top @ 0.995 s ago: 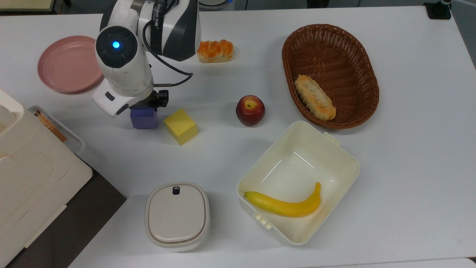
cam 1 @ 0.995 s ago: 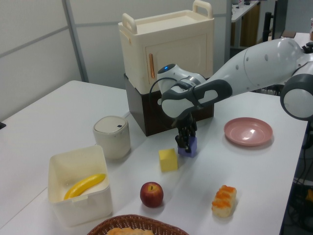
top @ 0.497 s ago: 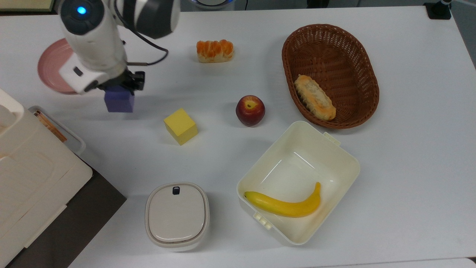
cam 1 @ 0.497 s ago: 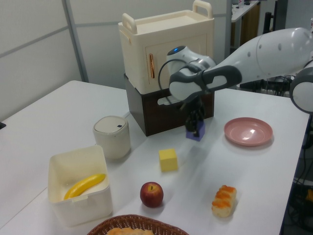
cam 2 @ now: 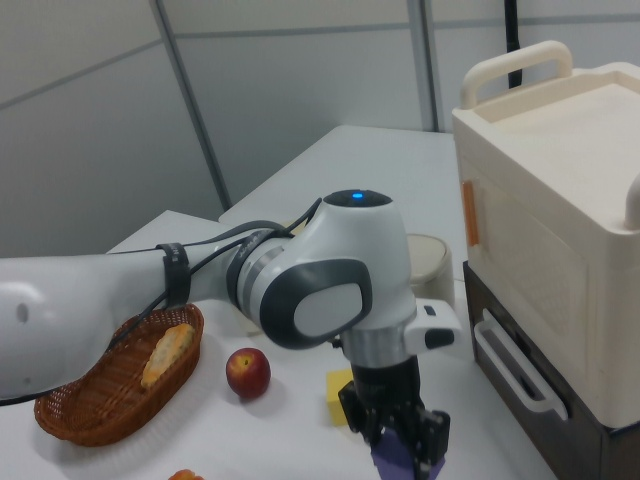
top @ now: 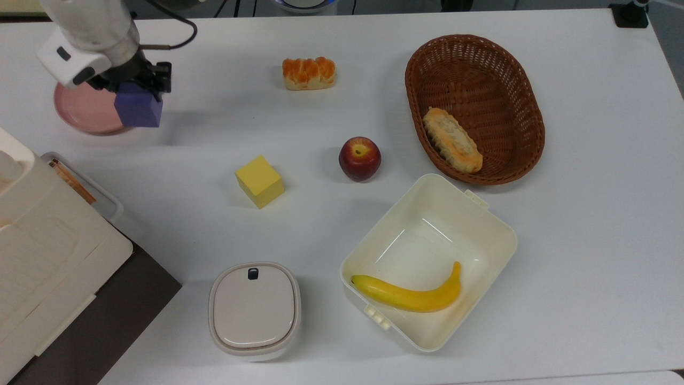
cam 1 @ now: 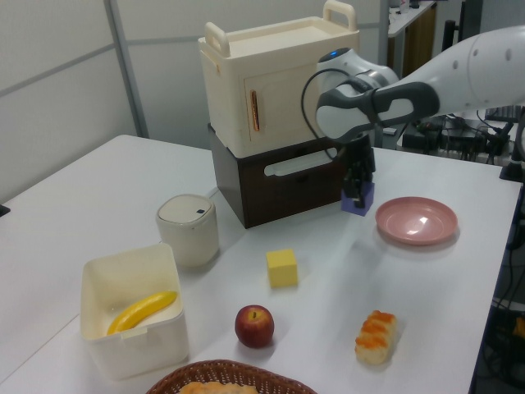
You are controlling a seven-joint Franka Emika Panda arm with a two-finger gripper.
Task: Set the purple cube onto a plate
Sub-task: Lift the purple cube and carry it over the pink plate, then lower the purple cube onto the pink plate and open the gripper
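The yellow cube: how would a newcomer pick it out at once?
On the white table, look in the top view between the red apple and the cream cabinet. The matte yellow cube sits alone there on the bare surface, unlike the blue-violet cube held aloft in the pincer.

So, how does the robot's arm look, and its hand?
The arm has glossy white rounded shells with dark grey bands at the joints. A round dark cap with a small blue light sits on top of the wrist. A black cable loops beside it. The hand has a white body and black fingers.
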